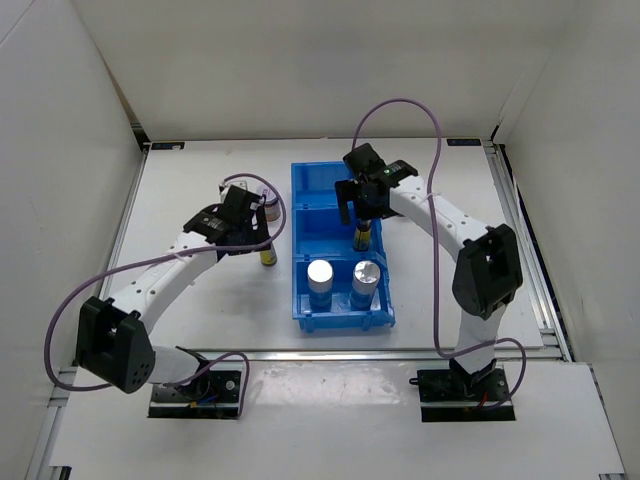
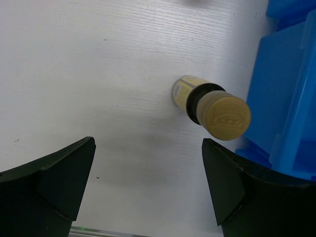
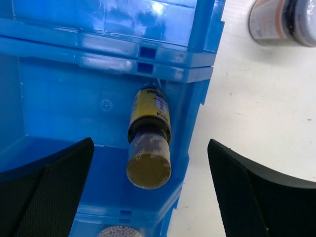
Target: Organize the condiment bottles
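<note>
Farthest left we see the left gripper [image 2: 148, 146] held over the white table [image 1: 200, 180], its two black fingers [image 2: 54, 182] spread wide apart with nothing between them. Ahead of it, nearer the right-hand finger, the first yellow-labelled bottle [image 2: 211, 109] stands upright on the table with its tan cap towards the wrist camera. It touches neither finger and sits just beside the left wall of the blue bin [image 1: 298, 240]. From above we find a jar [image 1: 268, 209] a little farther back, also close to that wall and partly hidden by the left arm. Moving right into the bin, the near compartment holds the first silver-capped bottle [image 1: 320, 272] and, just beside it on the right, the second silver-capped bottle [image 1: 366, 273], both upright. In the middle compartment the second yellow-labelled bottle [image 3: 149, 136] stands upright against the right wall, tan cap up. The right gripper [image 3: 150, 144] hangs over this compartment with its fingers [image 3: 49, 192] parted wide. In its wrist view the bottle shows in the gap between them, clear of both. We cannot tell how high above the cap the fingertips are. Outside the bin's right wall, a second jar [image 3: 281, 19] shows at the top edge of that view, on the table, too blurred for us to say more.
</note>
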Controlling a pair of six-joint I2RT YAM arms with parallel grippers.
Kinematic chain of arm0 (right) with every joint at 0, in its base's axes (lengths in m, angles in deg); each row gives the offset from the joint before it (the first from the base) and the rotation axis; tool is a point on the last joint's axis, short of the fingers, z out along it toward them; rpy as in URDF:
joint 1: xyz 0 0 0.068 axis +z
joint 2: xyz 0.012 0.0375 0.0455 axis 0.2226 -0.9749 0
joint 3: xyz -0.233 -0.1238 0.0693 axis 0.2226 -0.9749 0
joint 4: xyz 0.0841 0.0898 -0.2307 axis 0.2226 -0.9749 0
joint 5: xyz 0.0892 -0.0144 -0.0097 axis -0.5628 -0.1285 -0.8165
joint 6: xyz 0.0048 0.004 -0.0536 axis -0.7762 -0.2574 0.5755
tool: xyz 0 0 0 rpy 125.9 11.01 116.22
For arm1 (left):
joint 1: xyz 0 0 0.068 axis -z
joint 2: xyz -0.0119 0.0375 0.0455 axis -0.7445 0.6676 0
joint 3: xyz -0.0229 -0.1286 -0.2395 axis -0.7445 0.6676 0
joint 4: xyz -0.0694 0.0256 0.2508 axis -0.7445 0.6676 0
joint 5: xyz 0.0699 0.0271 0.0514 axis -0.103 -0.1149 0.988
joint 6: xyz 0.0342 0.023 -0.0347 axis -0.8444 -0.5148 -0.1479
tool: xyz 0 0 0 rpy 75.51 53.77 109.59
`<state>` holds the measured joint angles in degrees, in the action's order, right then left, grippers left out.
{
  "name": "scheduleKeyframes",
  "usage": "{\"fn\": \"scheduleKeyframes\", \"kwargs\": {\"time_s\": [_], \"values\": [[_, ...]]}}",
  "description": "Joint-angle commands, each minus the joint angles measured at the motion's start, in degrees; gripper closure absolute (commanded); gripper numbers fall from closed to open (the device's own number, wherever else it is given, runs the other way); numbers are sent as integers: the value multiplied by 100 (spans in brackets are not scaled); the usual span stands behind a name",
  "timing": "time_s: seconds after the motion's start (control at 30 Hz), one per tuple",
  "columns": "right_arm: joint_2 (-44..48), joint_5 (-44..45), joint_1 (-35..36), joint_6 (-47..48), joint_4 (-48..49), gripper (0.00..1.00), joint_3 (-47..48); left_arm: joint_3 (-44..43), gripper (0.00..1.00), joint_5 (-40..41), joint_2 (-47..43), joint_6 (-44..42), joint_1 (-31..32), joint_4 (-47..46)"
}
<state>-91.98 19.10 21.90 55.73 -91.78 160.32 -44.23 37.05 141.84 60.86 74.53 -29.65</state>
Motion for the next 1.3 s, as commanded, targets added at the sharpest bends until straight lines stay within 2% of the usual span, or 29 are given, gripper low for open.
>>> {"fn": "scheduleKeyframes", "kwargs": {"time_s": [0.0,0.33,0.6,0.7,0.83,0.9,1.27], "values": [[427,279,39,-32,-67,0,131,-279,0,8,133,-46,30,-234],[1446,638,381,-32,-235,0,184,-623,0,122,609,-46,30,-305],[2211,798,382,-32,-235,0,-360,-737,1,51,959,-98,83,-516],[2352,798,382,-146,-235,0,-528,-789,8,192,1153,-98,83,-516],[2563,675,382,-199,-235,0,-791,-790,33,323,1258,-98,83,-516],[2695,675,382,-261,-235,0,-941,-790,40,324,1259,-98,83,-516],[2941,675,382,-261,-235,0,-1223,-790,56,561,1259,-98,136,-516]]}}
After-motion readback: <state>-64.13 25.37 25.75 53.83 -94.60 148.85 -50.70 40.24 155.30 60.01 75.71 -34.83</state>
